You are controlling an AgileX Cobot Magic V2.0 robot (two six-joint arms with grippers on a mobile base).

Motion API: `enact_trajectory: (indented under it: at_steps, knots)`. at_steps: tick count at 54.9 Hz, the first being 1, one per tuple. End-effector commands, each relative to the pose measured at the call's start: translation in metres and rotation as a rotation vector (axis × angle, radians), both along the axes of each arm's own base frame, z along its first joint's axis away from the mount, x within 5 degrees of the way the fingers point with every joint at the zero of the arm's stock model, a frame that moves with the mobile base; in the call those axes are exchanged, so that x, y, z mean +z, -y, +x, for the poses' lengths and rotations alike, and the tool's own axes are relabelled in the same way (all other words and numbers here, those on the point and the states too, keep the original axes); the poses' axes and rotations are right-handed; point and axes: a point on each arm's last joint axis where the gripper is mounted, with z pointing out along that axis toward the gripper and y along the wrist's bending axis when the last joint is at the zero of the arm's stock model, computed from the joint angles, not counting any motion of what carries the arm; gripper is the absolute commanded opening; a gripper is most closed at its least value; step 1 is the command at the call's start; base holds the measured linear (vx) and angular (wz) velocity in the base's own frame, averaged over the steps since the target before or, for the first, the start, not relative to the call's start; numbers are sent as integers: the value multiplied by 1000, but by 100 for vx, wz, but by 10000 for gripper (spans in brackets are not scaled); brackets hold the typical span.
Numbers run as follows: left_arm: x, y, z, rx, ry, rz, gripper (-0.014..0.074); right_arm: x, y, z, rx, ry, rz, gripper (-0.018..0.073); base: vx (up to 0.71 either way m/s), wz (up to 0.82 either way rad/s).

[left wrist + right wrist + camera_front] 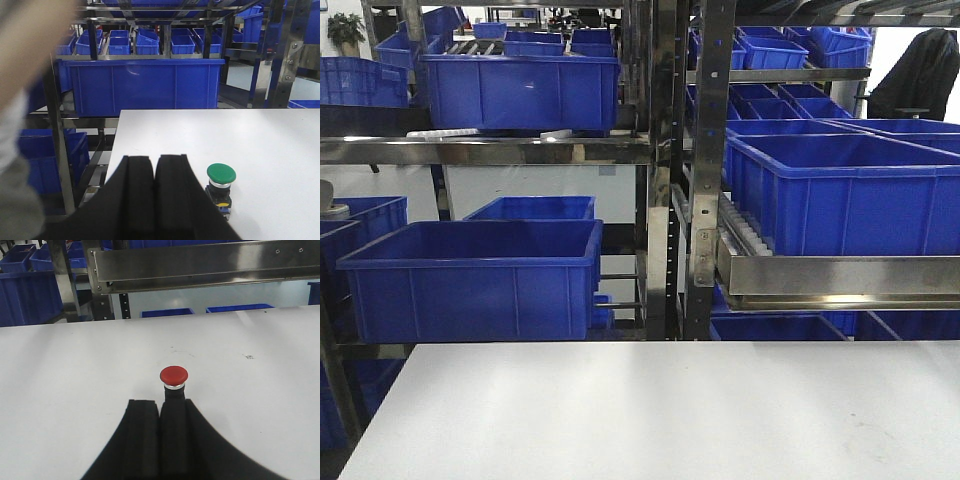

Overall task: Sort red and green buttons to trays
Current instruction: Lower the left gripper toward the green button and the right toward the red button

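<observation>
The green button (221,173) stands upright on the white table (235,130), just right of my left gripper (154,157), apart from it. That gripper is shut with nothing between its black fingers. The red button (174,375) stands upright on the table (75,365) right beyond the tip of the right finger of my right gripper (159,401). This gripper is also shut and holds nothing. Whether the finger touches the button's dark base cannot be told. No trays are in view on the table. The front view shows neither gripper nor any button.
Steel racks (705,170) with several deep blue crates (470,280) stand behind the table (670,410). A steel shelf rail (200,265) hangs beyond the table's far edge. The table's left edge (114,150) lies near my left gripper. A blurred beige shape (25,50) fills the left.
</observation>
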Motion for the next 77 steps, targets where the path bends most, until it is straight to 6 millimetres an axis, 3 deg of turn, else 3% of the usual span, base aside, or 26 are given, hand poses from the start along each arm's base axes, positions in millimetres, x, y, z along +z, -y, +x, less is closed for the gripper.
enact_trajectory:
  at_steps: [1, 35, 45, 59, 77]
  knots:
    - [15, 0, -1, -4, 108, -16, -6, 3, 1, 1, -10, 74, -8, -9, 0, 0]
    - [20, 1, -1, -6, 162, -17, -6, 3, 1, 1, -10, 74, -8, -9, 0, 0]
    - [23, 1, -2, -9, 202, -18, -6, 4, 3, 1, 1, 69, -254, -9, 0, 0]
    - [30, 1, -3, -12, 270, -19, -6, 25, 1, 1, -13, 305, -100, -9, 0, 0]
    - [40, 1, -5, -13, 317, -22, -6, 43, 1, -2, -13, 472, -106, -9, 0, 0]
